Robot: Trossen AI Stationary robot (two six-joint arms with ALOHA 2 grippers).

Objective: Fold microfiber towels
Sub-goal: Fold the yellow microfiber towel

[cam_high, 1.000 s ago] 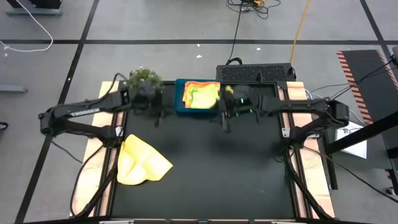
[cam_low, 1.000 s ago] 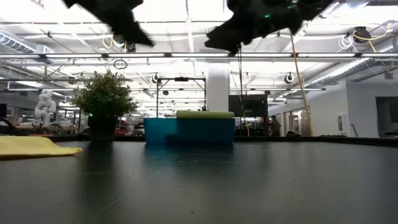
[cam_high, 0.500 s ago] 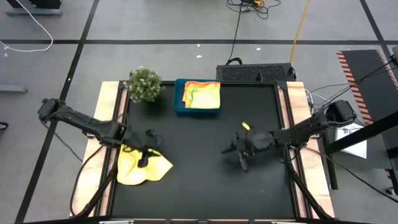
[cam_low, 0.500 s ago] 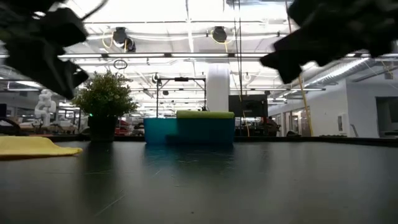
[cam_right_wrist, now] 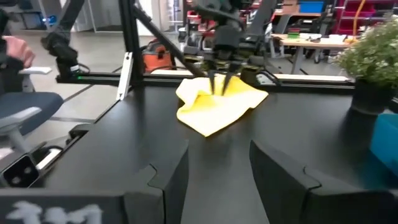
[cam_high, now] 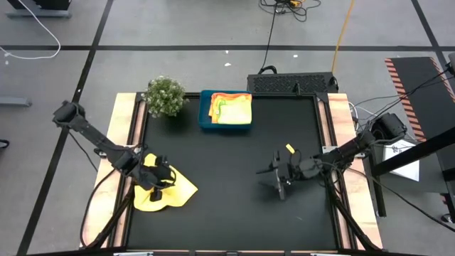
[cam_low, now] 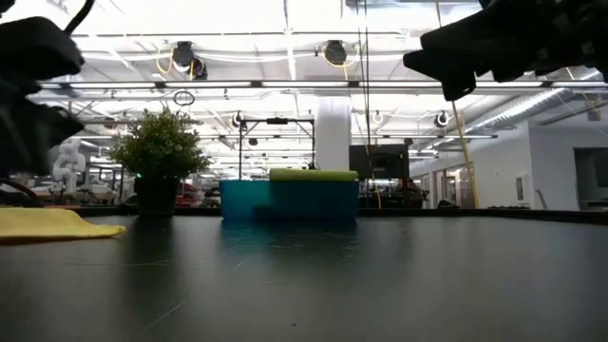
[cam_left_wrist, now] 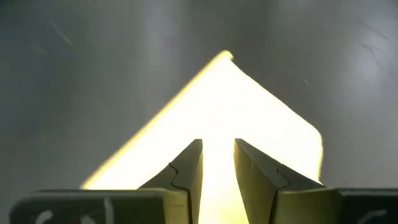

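High view: left gripper (cam_high: pixel 162 179) over yellow towel (cam_high: pixel 165 190), fingers slightly parted, grasping nothing.
Right gripper (cam_high: pixel 279 175): parted, empty, above bare table (cam_high: pixel 227 206).

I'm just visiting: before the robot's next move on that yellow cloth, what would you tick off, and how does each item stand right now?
1. Left hand above the yellow towel: ok.
2. Left hand's fingers apart, with a narrow gap: ok.
3. Towel already gripped: not ok; the wrist view shows it beneath the fingers, not between them.
4. Towel lying flat: not ok, it is rumpled.
5. Right hand open, over bare table, clear of the towel: ok.
6. Blue tray and plant well away at the far edge: ok.
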